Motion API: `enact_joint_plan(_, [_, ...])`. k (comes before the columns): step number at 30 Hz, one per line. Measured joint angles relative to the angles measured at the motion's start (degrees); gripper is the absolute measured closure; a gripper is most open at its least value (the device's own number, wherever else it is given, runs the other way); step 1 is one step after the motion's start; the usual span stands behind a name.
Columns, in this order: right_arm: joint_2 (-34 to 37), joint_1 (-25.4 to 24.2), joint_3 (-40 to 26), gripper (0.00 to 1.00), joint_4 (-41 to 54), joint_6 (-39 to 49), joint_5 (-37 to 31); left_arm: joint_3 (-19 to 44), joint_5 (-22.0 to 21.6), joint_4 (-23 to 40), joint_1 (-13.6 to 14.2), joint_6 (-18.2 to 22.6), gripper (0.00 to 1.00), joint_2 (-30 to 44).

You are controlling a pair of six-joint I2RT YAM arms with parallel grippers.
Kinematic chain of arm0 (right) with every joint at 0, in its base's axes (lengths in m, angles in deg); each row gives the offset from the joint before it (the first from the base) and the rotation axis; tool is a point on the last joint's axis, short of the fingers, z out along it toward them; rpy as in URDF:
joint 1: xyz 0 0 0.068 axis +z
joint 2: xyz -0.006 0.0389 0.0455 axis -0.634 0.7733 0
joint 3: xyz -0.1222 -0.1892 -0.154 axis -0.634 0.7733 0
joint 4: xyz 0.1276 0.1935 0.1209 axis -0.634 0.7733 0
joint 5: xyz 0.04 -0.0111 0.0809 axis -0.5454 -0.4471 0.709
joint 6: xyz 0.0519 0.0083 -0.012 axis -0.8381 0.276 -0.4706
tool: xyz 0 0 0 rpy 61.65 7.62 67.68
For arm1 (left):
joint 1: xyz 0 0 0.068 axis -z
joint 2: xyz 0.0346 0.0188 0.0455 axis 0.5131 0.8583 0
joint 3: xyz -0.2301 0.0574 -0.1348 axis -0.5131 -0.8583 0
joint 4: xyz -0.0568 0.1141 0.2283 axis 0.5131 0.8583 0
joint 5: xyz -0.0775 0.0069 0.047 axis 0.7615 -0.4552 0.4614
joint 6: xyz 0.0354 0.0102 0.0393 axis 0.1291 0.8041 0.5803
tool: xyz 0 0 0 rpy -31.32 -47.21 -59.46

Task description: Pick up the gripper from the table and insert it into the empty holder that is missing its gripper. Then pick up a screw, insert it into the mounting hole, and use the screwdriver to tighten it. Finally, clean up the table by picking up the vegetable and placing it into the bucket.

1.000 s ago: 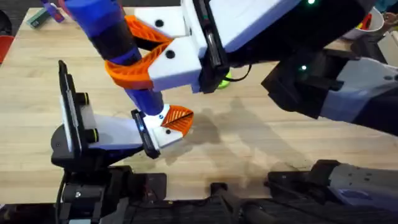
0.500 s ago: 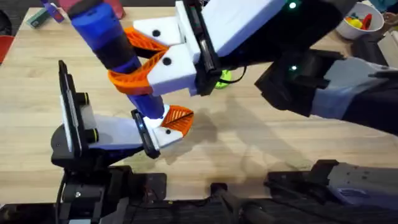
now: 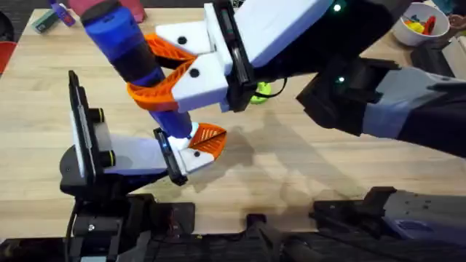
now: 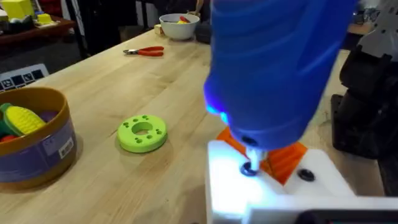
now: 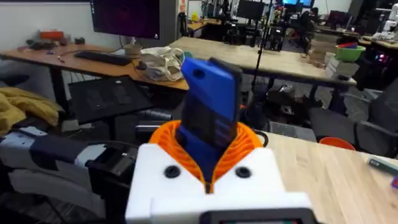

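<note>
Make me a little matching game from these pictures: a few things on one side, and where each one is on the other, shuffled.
Things:
1. screwdriver
2. lime-green disc
3. red-handled pliers
4. bucket

Places:
A. lying on the table near the white bowl
B. gripped upright in the right hand, tip on the white block
C. holding toy food
D. flat on bare wood beside the bucket

Pairs: 1-B, 2-D, 3-A, 4-C

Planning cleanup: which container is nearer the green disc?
The purple-banded tan cup, just beside the disc; the white bowl sits farther off, near the red pliers.
</note>
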Motion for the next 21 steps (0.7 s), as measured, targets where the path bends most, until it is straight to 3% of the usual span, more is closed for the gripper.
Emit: enact_joint_plan(21, [1.0, -1.3, 0.0, 0.978, -0.1, 0.4, 1.0, 0.0, 0.0, 0.0, 0.0, 0.0, 0.983, 0.0])
